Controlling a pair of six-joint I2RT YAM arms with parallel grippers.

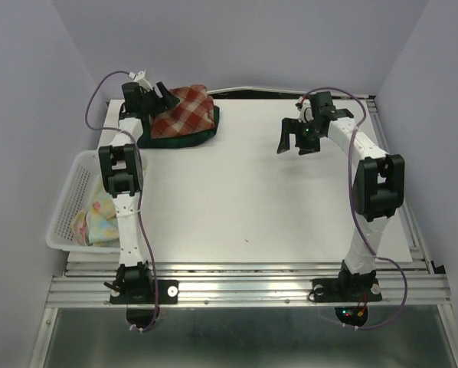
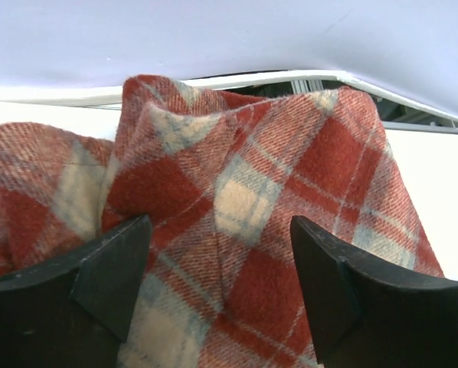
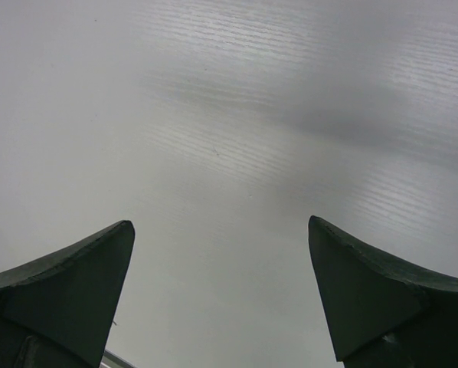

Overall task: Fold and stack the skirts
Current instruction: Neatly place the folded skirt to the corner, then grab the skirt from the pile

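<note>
The red-and-cream plaid skirt point(image 1: 186, 109) lies bunched at the far left corner of the table point(image 1: 237, 199), resting on top of the dark green plaid skirt point(image 1: 181, 141), whose edge shows along its near and right sides. My left gripper point(image 1: 166, 94) sits at the left side of this pile, pointing over the red cloth. In the left wrist view the red-and-cream plaid skirt point(image 2: 244, 176) fills the space ahead of my left gripper point(image 2: 220, 230). The jaws are spread wide, one to each side of a raised fold, and clamp nothing. I cannot tell whether the fingertips point(image 2: 122, 253) touch the cloth. The pastel skirt point(image 1: 96, 219) lies crumpled in the white basket point(image 1: 70, 180) at the left edge of the table, beside my left arm and well apart from the pile. My right gripper point(image 1: 296, 146) hangs over the far right part of the table, well apart from all three skirts. In the right wrist view my right gripper point(image 3: 220, 226) has its jaws parted, with only the bare white table point(image 3: 229, 115) between them.
</note>
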